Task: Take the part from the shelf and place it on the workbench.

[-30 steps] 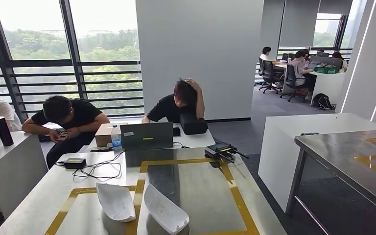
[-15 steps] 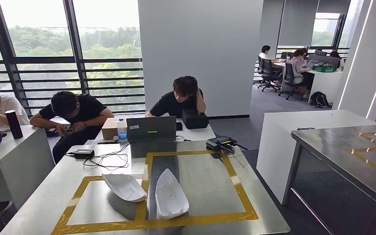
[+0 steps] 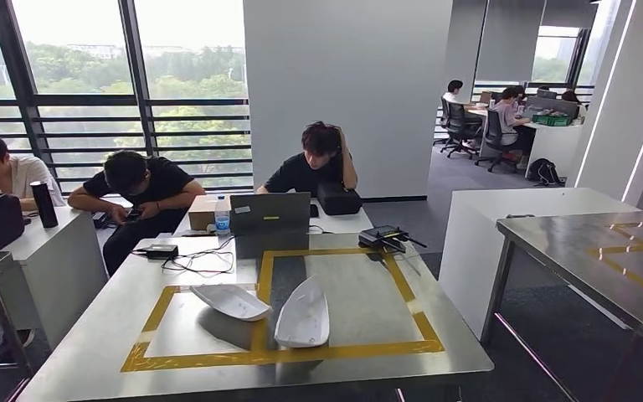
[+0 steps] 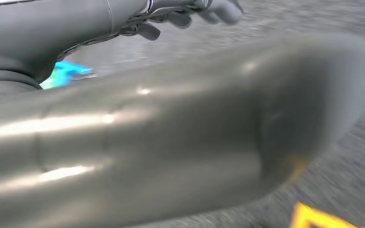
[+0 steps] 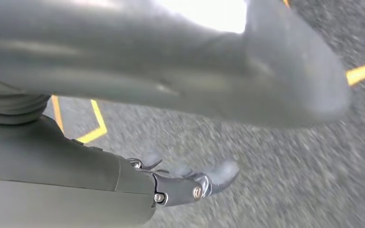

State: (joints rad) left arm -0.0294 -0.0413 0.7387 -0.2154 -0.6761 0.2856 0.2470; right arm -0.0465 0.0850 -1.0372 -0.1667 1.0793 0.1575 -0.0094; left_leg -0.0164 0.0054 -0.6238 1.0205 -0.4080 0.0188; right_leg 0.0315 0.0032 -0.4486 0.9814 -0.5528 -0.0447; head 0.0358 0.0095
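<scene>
Head view: two white parts (image 3: 231,301) (image 3: 304,312) lie on the workbench (image 3: 360,310) inside the yellow tape frame (image 3: 408,295), near its front edge; open aisle to the right. Left wrist view: left hand (image 4: 190,14) over grey floor, fingers loosely apart, holding nothing. Right wrist view: right hand (image 5: 185,183) likewise, above the floor.

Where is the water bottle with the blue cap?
In the head view the water bottle stands at the far edge of the workbench, between the cardboard box on its left and the open laptop on its right.
</scene>
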